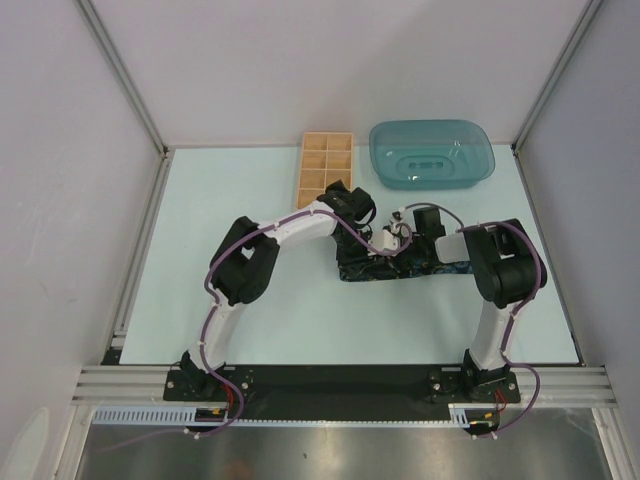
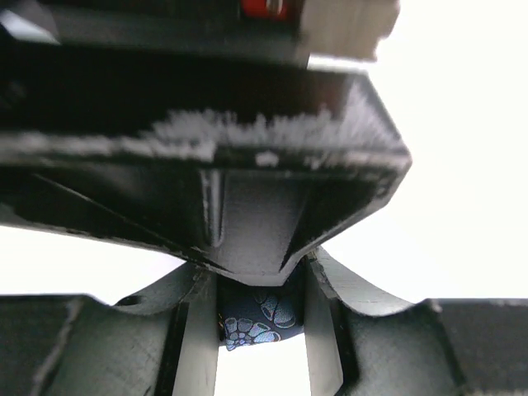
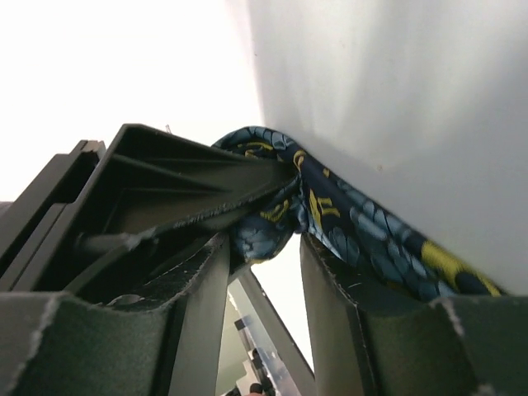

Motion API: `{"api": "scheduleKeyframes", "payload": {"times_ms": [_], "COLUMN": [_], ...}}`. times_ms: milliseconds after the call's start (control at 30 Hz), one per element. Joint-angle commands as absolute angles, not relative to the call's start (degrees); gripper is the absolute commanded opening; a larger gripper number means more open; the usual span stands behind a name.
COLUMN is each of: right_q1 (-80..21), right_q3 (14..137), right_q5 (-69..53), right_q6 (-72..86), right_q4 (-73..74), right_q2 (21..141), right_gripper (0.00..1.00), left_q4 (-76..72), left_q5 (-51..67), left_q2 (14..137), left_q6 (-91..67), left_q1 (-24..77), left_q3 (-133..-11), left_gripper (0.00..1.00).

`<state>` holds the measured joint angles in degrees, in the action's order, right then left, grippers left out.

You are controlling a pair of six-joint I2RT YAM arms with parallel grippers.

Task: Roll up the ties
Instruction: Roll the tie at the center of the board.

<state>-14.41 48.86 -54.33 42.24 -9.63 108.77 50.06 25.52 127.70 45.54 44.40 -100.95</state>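
My left gripper [image 2: 260, 346] clamps the tie [image 3: 363, 231]; right gripper [image 3: 264, 289] straddles a bunched fold, grip unclear. We crowd each other's view; wooden box [image 1: 325, 165], teal tray [image 1: 470, 165] beyond.

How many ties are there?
1. The tie lies across the middle of the table, near the wooden box. Part is covered, so another may be hidden.

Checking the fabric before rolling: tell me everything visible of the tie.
The tie is dark navy cloth with a blue and yellow pattern, soft and creased. It lies as a strip across the middle of the table. The left gripper pinches a fold of it; another bunch sits between the fingers of the right gripper.
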Motion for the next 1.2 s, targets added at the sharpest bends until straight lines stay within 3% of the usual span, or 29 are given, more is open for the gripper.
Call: {"api": "scheduleKeyframes", "payload": {"times_ms": [0, 233, 333, 433, 567, 667, 800, 933, 1167], "right_q1": [-15.91, -16.61, -16.61, -16.17, -15.12, -14.24, -13.27, -12.48, -12.13], "right_q3": [48.86, 49.83, 49.48, 49.74, 50.8, 52.03, 52.91, 53.52, 55.02], "right_q5": [-54.23, -53.7, -53.61, -53.0, -51.42, -50.01, -48.17, -46.5, -42.11], "right_q6": [44.74, 44.03, 42.64, 40.09, 36.31, 33.24, 29.28, 25.93, 22.24], "right_q4": [-17.14, -17.49, -16.27, -13.38, -8.97, -5.63, -0.81, 3.68, 8.35], "right_q2": [110.65, 113.29, 113.38, 113.29, 113.82, 114.17, 113.73, 113.47, 113.38], "right_gripper": [0.43, 0.33, 0.1, 0.0, 0.0, 0.0, 0.0, 0.0, 0.0], "left_q4": [51.86, 51.86, 51.86, 51.77, 50.9, 48.62, 38.96, 22.81, 12.05], "left_q5": [21.71, 20.74, 20.39, 20.39, 23.11, 29.16, 39.17, 41.04, 42.79], "left_q2": [130.87, 130.61, 130.61, 130.43, 128.59, 124.64, 117.26, 110.14, 108.81], "left_q6": [47.46, 48.25, 48.25, 48.34, 48.17, 45.45, 38.34, 34.37, 30.85], "left_q1": [45.26, 45.26, 45.18, 44.83, 43.25, 40.7, 36.49, 34.72, 34.63], "left_q3": [-97.03, -96.33, -96.24, -95.89, -96.15, -96.5, -90.81, -78.87, -72.34], "left_gripper": [0.4, 0.41, 0.42, 0.44, 0.66, 0.76, 0.83, 0.89, 0.95]}}
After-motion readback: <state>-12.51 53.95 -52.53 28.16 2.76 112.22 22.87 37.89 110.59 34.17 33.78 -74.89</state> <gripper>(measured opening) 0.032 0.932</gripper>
